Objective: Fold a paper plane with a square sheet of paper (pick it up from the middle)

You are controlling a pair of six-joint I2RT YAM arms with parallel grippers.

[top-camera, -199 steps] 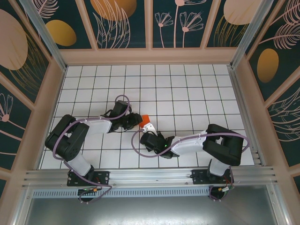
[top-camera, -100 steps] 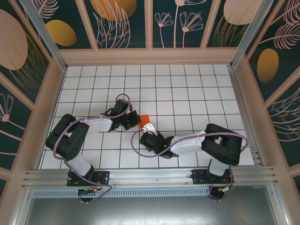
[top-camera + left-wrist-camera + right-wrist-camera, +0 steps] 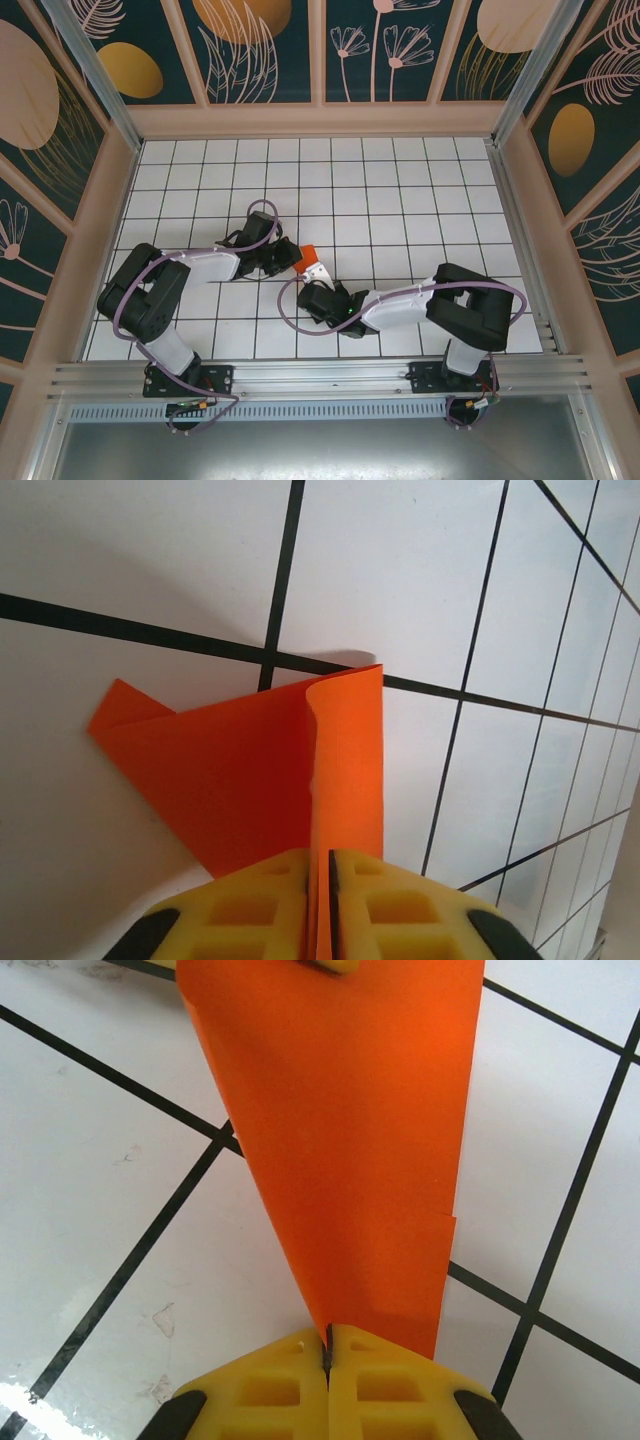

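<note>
Left gripper (image 3: 320,868) pinched tight on upright fold of orange paper (image 3: 240,780); right gripper (image 3: 327,1348) clamped on paper's narrow end; tiled table (image 3: 400,200) beneath.

We could read no text, label, brand, number or sign anywhere (the wall panels (image 3: 260,50) from nine round to three o'clock bore only painted leaves, flowers and discs). The square sheet of paper (image 3: 250,770) was plain orange wherever we saw it.
</note>
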